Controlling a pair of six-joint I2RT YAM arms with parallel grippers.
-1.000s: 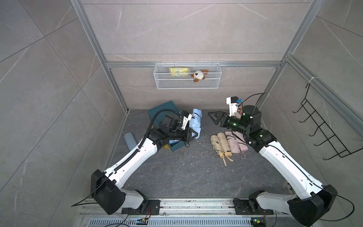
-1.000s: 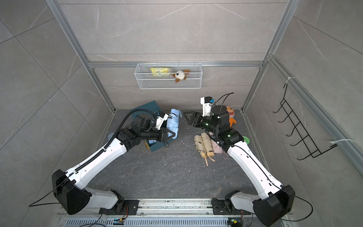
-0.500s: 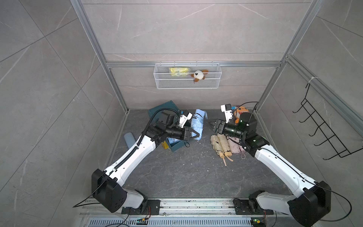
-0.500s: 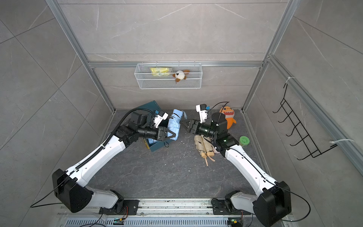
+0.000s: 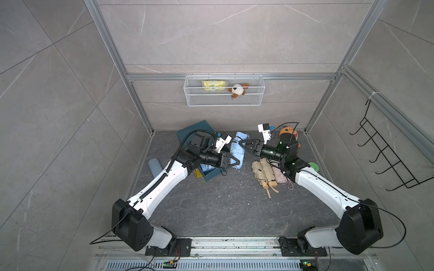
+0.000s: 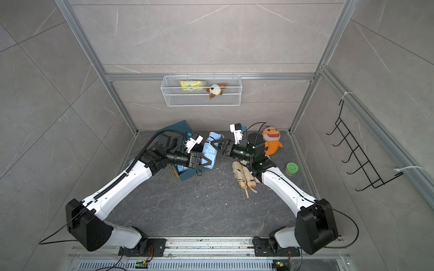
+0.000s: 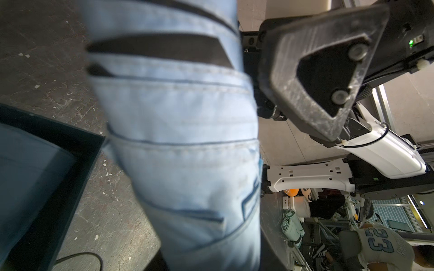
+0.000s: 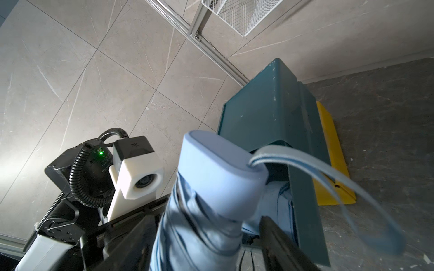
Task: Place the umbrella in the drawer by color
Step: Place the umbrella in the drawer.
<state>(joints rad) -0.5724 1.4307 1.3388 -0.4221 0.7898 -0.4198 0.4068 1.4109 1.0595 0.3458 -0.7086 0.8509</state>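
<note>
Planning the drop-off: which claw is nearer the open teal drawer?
Left. The left claw, shut on the blue umbrella, hangs just beside the drawer, at its front corner; the right claw, open at the umbrella's other end, is farther off.

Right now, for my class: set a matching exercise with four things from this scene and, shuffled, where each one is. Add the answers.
1 light blue umbrella
2 beige umbrellas
3 orange plush
4 yellow packet

a in the wire basket
b sitting by the back wall
c clamped in the left gripper
d lying flat on the floor

Pairs: 1-c, 2-d, 3-b, 4-a.
</note>
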